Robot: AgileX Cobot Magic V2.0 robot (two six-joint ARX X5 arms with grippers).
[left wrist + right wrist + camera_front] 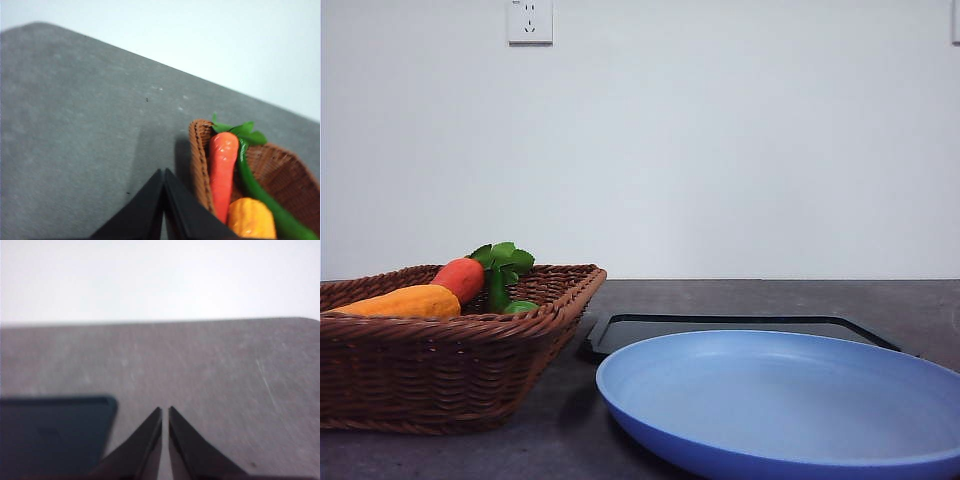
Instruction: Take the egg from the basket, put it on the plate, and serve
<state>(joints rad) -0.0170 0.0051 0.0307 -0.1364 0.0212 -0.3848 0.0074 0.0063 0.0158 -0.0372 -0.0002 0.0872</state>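
Observation:
The dark-brown wicker basket (450,360) stands at the left of the table and holds an orange-red carrot toy (460,277), a yellow-orange vegetable (405,302) and green leaves. The egg is hidden from view. The light-blue plate (790,400) lies at the front right, empty. In the left wrist view my left gripper (164,172) is shut with nothing in it, above the grey table beside the basket's (199,160) corner. In the right wrist view my right gripper (165,411) is shut and empty over bare table.
A flat black tray (740,328) lies behind the plate; its corner (55,432) shows beside my right gripper. The grey tabletop (75,125) stretches away to a white wall with a socket (530,20).

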